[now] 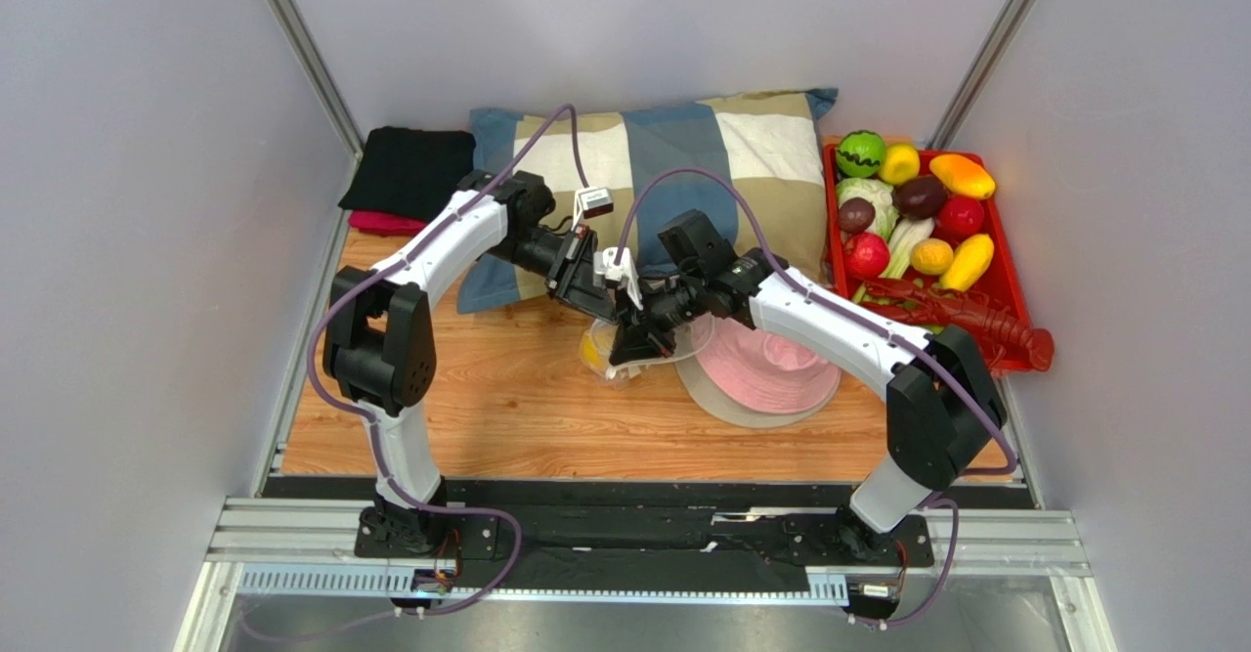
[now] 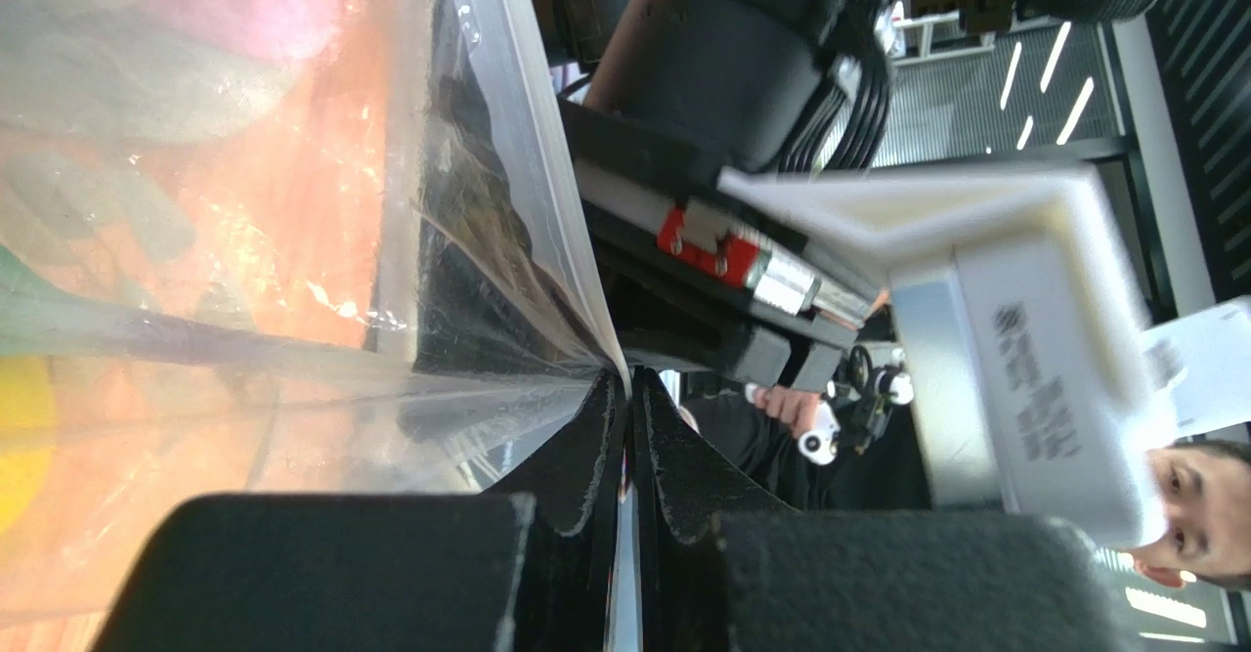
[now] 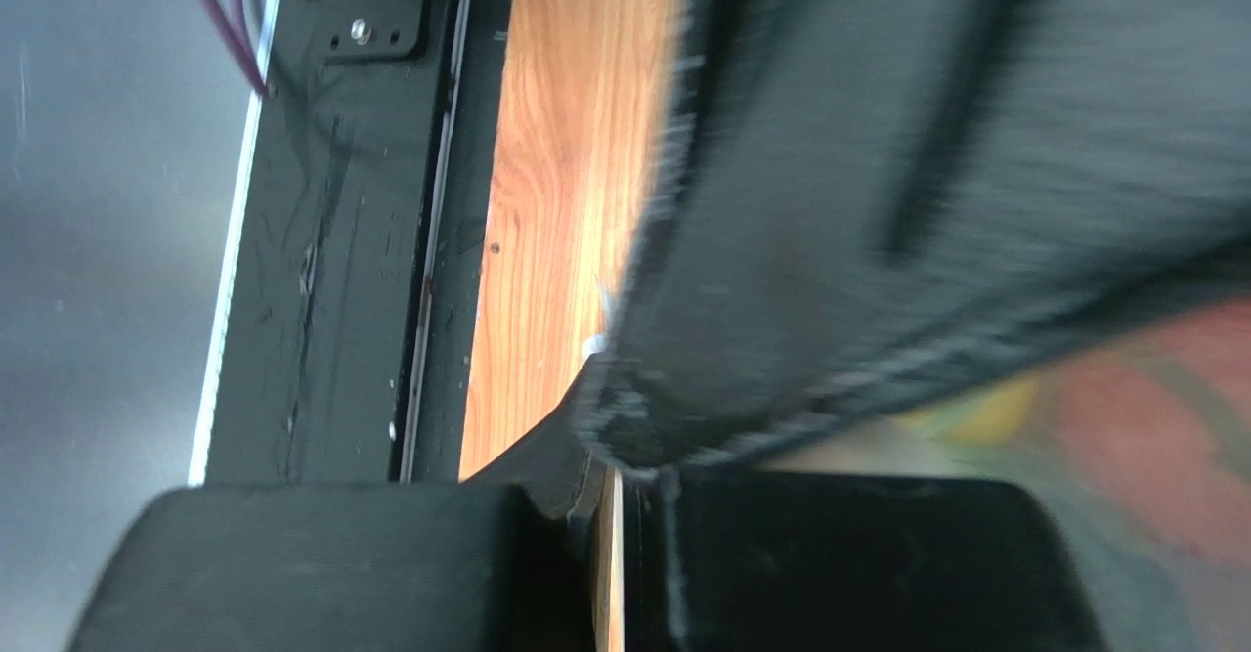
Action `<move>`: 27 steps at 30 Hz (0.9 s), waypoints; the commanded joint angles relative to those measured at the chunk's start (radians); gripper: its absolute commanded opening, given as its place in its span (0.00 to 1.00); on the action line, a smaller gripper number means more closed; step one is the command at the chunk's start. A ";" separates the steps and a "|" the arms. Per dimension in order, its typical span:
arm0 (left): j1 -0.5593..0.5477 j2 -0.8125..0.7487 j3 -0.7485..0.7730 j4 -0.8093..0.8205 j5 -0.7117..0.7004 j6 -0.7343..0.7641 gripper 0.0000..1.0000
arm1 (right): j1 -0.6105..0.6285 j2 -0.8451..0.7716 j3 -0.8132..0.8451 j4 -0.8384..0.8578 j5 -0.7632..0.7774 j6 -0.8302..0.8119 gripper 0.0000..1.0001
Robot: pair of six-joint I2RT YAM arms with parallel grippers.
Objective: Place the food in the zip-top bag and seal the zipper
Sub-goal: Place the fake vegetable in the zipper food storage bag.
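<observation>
pillow [image 1: 690, 146]: checks of blue, beige, white and olive
tray [image 1: 1009, 274], right of pillow: red
food [image 1: 921, 195] in tray: striped green, yellow, red, dark purple
lobster [image 1: 981, 325]: red
hat [image 1: 776, 374], below pillow: pink
zip-top bag [image 2: 485, 212]: clear, yellow inside
cloth [image 1: 414, 168], left of pillow: black
table [image 1: 499, 403]: orange-brown wood grain

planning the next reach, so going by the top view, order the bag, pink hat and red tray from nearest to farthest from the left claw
1. bag: mid-table, pinched in the shut left claw.
2. hat: on the table, just right of the claw.
3. tray: at the far right, against the wall.
</observation>
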 commanded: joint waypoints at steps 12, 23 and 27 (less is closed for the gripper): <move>-0.007 -0.357 -0.126 0.285 -0.257 -0.548 0.05 | -0.062 -0.129 -0.050 0.148 0.249 0.389 0.00; -0.007 -0.491 -0.436 0.600 -0.335 -0.839 0.02 | -0.060 0.034 0.082 0.139 0.200 0.635 0.00; -0.007 -0.517 -0.452 0.679 -0.332 -0.851 0.02 | -0.060 0.010 0.082 0.211 0.099 0.691 0.00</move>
